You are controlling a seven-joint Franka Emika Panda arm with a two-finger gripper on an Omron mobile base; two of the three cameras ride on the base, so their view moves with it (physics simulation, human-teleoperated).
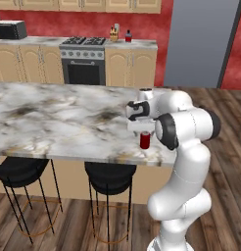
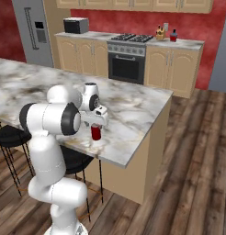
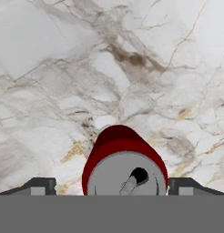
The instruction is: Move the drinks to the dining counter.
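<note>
A small dark-red can with a grey top stands upright on the dining counter, near its front edge. My gripper hangs straight above the can, open. Its fingertips stand wide on either side of the can, with a gap on the left side. The other drink, a bottle with a red label and black cap, stands on the far worktop right of the stove.
Black bar stools stand under the counter's front edge. A stove, a knife block, a toaster oven and a fridge line the back wall. Wooden floor lies to the right.
</note>
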